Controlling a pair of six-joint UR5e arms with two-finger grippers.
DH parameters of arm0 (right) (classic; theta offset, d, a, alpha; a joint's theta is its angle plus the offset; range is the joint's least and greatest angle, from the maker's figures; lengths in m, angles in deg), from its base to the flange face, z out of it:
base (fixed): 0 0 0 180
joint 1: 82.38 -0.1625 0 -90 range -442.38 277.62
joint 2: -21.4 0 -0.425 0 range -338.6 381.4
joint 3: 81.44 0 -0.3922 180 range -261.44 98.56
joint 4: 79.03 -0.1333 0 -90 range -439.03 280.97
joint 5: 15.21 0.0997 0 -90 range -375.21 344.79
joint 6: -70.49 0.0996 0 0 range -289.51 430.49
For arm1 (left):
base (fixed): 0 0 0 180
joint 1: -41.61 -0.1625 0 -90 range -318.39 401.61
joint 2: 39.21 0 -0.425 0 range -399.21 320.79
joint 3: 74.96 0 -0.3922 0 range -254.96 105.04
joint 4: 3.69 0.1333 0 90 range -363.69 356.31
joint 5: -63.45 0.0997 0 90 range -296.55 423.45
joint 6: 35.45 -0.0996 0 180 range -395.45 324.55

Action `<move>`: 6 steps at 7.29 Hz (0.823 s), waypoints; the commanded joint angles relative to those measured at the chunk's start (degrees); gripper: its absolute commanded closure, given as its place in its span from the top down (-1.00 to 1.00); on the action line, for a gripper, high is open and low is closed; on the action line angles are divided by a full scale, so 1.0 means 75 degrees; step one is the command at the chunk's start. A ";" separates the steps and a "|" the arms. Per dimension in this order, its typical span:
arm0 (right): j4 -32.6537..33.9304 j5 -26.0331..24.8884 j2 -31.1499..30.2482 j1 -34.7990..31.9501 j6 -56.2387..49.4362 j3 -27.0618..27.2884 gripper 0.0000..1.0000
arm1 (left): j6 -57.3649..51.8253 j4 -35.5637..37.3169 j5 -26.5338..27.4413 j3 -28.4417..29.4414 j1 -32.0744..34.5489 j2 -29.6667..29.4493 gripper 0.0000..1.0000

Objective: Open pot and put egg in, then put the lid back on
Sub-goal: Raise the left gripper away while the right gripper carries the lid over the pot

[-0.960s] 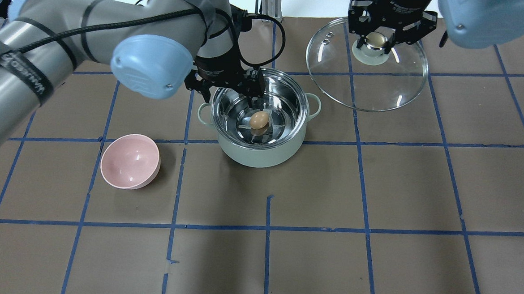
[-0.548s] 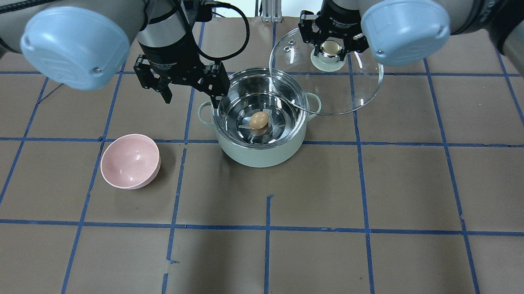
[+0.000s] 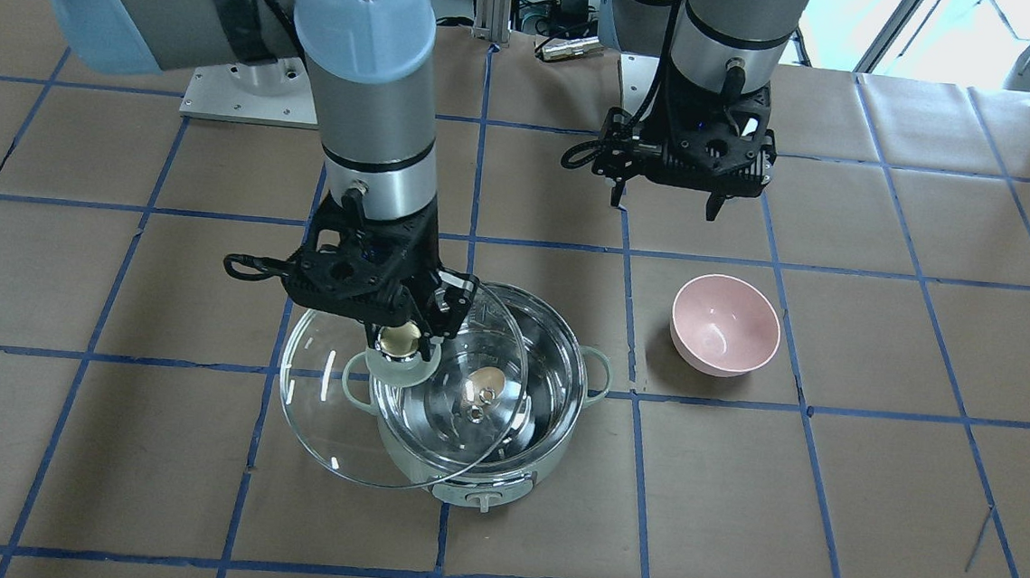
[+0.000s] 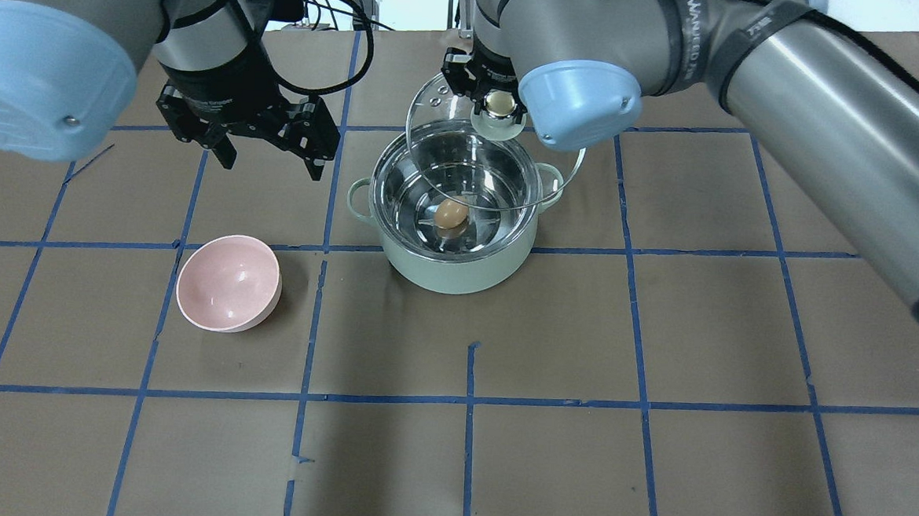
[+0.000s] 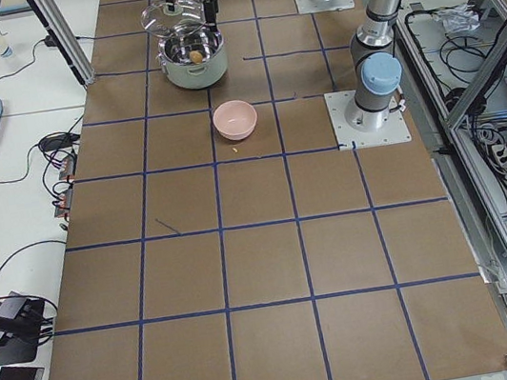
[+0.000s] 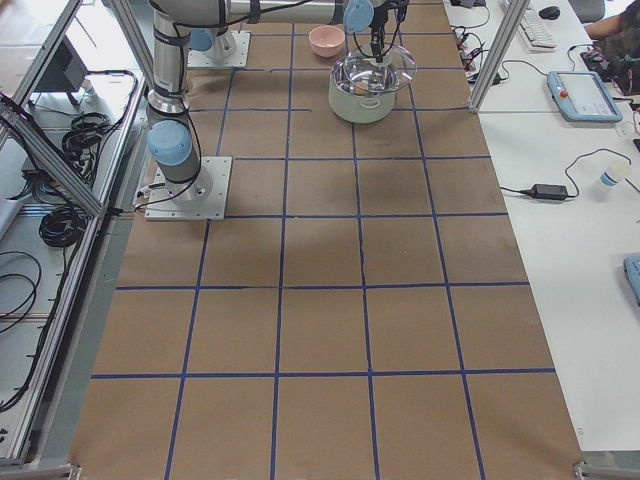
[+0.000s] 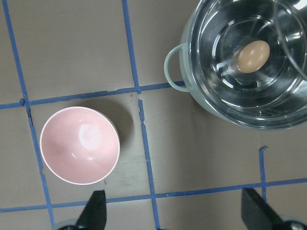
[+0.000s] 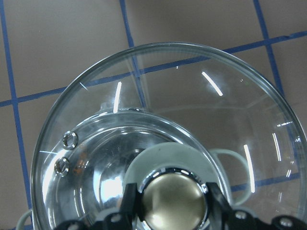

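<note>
Glass lid (image 3: 326,403), gripped by the right tool (image 3: 400,340), overhangs the pot (image 3: 551,453); left tool (image 3: 666,207) splayed.

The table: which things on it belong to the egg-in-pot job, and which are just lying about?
Part of the job:
pot
egg, lying inside the pot
glass lid, held partly over the pot
right pincer, gripping the lid's knob
left pincer, open and empty

Just lying about:
pink bowl, empty, beside the pot

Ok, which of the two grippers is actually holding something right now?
The right gripper: it is shut on the knob of the lid, holding it partly over the pot. The left gripper is open and empty, off to the pot's side.
</note>
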State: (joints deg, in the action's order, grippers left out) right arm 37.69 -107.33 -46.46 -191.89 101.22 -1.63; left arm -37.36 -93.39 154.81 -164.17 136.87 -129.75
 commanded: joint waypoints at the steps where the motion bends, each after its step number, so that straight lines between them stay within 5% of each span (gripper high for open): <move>1: 0.0163 0.0072 0.0328 -0.0163 0.0307 -0.0176 0.06 | -0.0133 -0.0005 -0.0170 -0.0035 -0.0186 0.0084 1.00; 6: 0.0046 -0.0056 0.0411 -0.0667 0.0955 -0.0024 0.11 | 0.0113 -0.0029 -0.0122 -0.0047 -0.0197 0.0131 1.00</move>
State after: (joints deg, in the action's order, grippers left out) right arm 38.11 -107.55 -43.34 -196.67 108.69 -2.28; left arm -36.99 -93.51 153.78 -164.49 135.47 -128.88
